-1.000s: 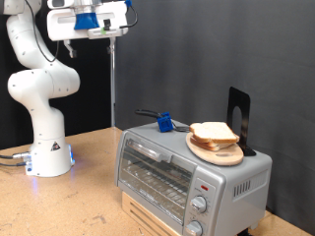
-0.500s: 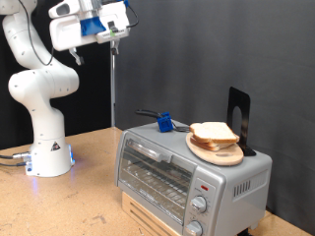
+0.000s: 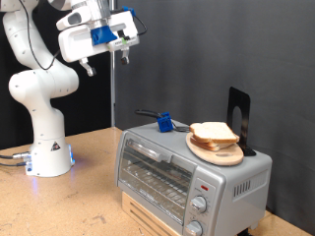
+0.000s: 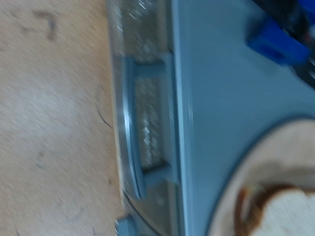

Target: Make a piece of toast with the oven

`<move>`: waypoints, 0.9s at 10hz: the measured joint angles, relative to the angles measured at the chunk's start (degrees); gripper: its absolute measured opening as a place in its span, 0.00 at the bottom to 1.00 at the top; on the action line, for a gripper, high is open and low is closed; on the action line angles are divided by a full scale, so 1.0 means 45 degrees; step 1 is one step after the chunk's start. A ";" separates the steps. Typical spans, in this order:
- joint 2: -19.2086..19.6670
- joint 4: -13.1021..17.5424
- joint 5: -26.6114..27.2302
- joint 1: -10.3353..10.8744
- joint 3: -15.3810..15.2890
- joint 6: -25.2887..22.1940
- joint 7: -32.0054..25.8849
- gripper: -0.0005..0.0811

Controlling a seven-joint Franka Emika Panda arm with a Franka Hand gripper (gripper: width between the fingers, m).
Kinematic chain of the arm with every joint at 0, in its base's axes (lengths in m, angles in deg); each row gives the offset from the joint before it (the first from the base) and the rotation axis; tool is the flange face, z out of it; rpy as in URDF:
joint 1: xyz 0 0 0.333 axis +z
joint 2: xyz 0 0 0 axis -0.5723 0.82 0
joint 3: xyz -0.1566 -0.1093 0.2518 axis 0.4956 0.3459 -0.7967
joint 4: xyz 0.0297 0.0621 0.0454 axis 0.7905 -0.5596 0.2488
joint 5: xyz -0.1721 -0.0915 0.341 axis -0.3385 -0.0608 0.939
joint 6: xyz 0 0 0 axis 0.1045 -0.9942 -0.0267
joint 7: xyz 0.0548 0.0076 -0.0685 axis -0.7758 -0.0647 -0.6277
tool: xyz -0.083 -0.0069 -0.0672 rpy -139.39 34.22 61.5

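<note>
The oven is a silver-grey toaster oven on the wooden table, its glass door shut. It also shows blurred in the wrist view. On its top lies a round wooden board with two stacked bread slices; the upper one is the piece of toast. A corner of bread shows in the wrist view. My gripper hangs high in the exterior view's upper left, well above and left of the oven, tilted. It holds nothing that I can see. Its fingers do not show in the wrist view.
A blue object with a dark handle lies on the oven top beside the board. A black stand rises behind the board. Two knobs and a red mark sit on the oven's front. The robot base stands at the left.
My gripper has come down and shifted towards the exterior view's right, tilting as it moves. The oven, board and bread have not moved.
</note>
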 joint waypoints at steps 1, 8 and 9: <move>-0.0039 -0.0365 0.0236 0.0003 0.0016 0.0649 0.0034 0.99; 0.2653 -0.1245 0.0304 0.0011 -0.0059 0.4149 0.0034 0.99; 0.3045 -0.1239 0.0308 0.0031 -0.0080 0.4587 -0.0044 0.99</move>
